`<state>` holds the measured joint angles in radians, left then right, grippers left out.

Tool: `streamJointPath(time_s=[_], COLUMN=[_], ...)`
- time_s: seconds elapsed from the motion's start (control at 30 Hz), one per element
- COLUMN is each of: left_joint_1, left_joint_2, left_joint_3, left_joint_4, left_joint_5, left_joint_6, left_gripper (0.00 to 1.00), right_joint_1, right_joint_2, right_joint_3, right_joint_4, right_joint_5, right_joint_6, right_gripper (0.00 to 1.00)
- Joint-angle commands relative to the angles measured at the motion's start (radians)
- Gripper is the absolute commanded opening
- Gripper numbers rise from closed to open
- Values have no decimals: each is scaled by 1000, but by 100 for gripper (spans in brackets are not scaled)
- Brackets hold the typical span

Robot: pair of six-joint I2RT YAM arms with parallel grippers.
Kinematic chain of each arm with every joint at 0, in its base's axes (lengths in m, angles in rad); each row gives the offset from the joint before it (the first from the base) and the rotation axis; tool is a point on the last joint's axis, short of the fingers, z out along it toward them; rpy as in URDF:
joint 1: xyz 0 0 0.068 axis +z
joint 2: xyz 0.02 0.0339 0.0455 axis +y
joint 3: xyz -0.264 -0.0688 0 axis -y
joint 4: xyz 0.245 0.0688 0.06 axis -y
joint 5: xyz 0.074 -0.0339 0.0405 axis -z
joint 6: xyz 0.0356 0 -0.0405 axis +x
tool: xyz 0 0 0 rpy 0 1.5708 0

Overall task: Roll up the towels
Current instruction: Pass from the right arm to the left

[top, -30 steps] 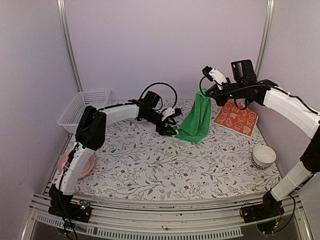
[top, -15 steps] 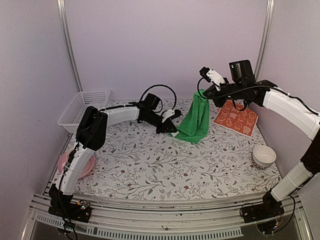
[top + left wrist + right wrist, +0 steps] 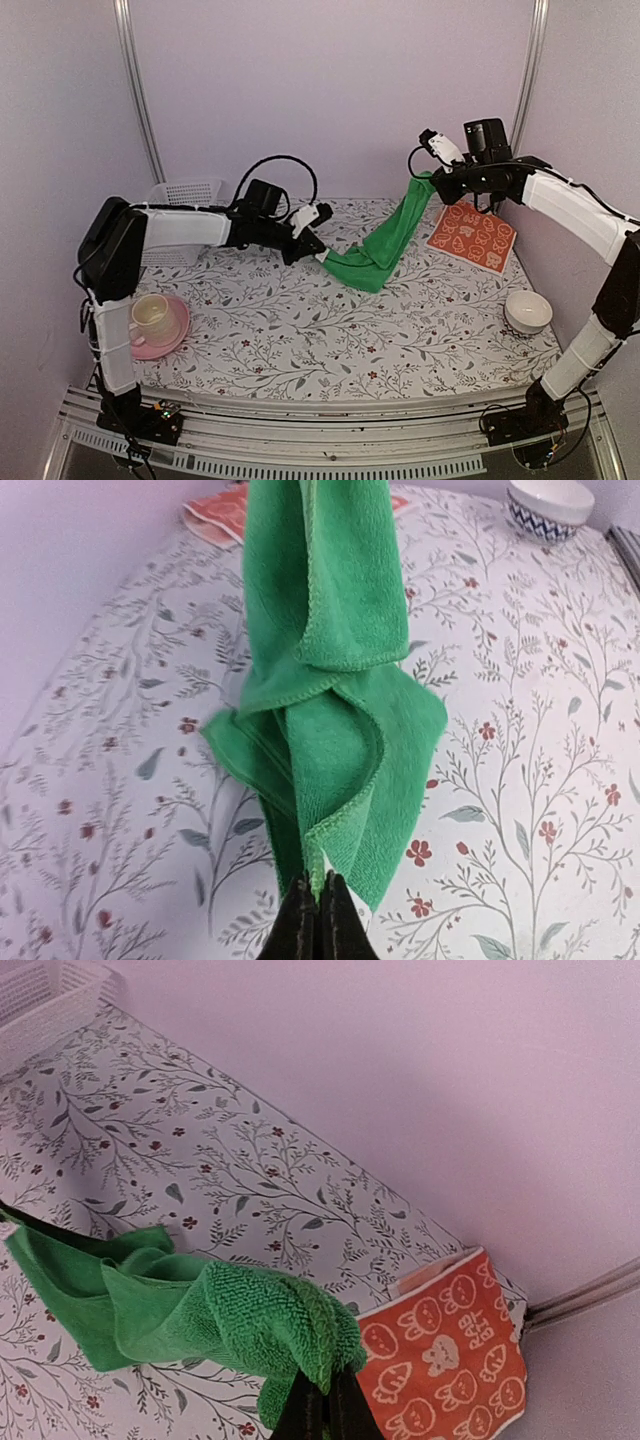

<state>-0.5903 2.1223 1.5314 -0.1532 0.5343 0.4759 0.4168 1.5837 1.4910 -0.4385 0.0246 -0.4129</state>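
Note:
The green towel [image 3: 385, 240] is stretched in a slant between my two grippers, above the flowered table. My left gripper [image 3: 318, 256] is shut on its lower corner, and in the left wrist view the black fingertips pinch the hem of the green towel [image 3: 330, 680] at my left gripper [image 3: 320, 905]. My right gripper [image 3: 430, 183] is shut on the upper end, raised at the back right. There the bunched green towel [image 3: 200, 1310] hangs from my right gripper [image 3: 325, 1400]. The orange-red patterned towel [image 3: 472, 236] lies flat at the back right, under the right arm.
A white basket [image 3: 185, 193] stands at the back left, partly behind the left arm. A pink plate [image 3: 176, 330] carrying a cup [image 3: 150, 316] sits at the left edge. A patterned bowl [image 3: 527, 312] stands at the right.
My left gripper has shut on the green towel's lower corner and drawn it left. The right gripper shifted slightly right, so the hanging towel now slants. The left arm swung off the plate.

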Motion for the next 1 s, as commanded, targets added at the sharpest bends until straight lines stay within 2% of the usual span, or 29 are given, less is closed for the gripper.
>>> streamJointPath(time_s=[0.0,0.2,0.4,0.47,0.57,0.77,0.87,0.97], left_joint_1=[11,-31,-95,-104,-109,-117,-116,-116], left_joint_2=[-299,-523,-587,-587,-584,-613,-616,-607], left_joint_3=[-237,-468,-555,-575,-597,-657,-673,-674], left_joint_4=[361,461,488,502,520,572,592,598], left_joint_5=[-216,-436,-691,-706,-700,-691,-678,-682], left_joint_6=[-149,-228,-245,-234,-224,-193,-188,-189], left_gripper=[0,0,0,0,0,0,0,0], right_joint_1=[-133,-180,-181,-179,-174,-165,-154,-97], right_joint_2=[23,15,4,16,62,134,133,81], right_joint_3=[72,-31,-99,-104,-88,-73,-94,-190], right_joint_4=[-41,-66,-118,-140,-176,-182,-168,-98], right_joint_5=[61,65,-16,-54,-93,-31,-54,-106], right_joint_6=[97,71,-46,-54,-50,-26,-58,-195], right_gripper=[3,7,7,8,17,48,52,53])
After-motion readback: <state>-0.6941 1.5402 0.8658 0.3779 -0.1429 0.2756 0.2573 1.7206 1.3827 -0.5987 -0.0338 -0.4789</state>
